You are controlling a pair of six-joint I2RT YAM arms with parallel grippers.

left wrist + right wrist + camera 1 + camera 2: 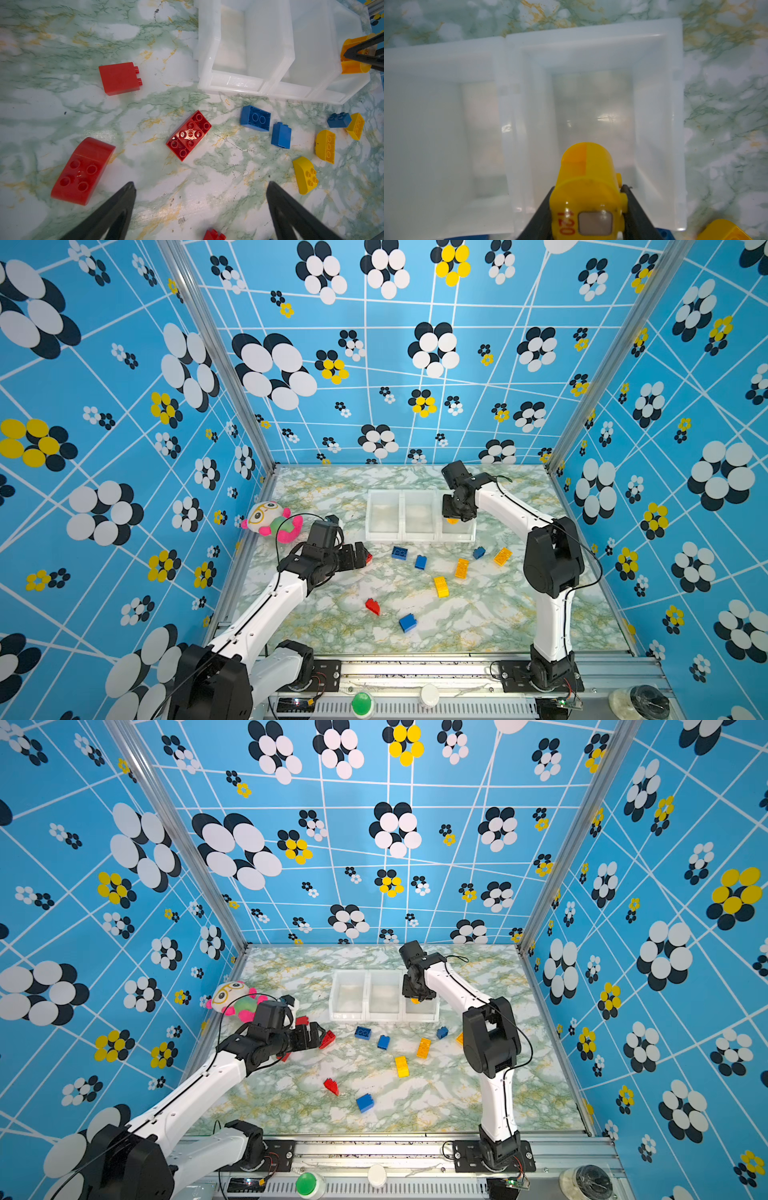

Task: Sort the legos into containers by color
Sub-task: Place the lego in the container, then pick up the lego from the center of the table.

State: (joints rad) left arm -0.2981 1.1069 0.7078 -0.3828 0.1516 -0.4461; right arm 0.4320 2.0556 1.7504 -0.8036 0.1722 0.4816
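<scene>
Drop-off step: right gripper [588, 209] pinches the round yellow piece [588, 187] above the end bin [675, 87], release likely next; left gripper [200, 187], jaws spread, hovers over red bricks [188, 135].

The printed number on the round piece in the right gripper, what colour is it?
Red, on the yellow round piece; clearest in the right wrist view.

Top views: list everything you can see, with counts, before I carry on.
Red bricks: four, red, three by the left gripper, one nearer the front.
Blue bricks: four, blue, three before the bins, one near the front.
Yellow bricks: three, yellow-orange, centre-right.
Round piece: one, yellow, in right gripper.
Bins: three, white, back row.
Plush: one, pink-green, far left.
Left gripper: open.
Right gripper: shut on round piece.
</scene>
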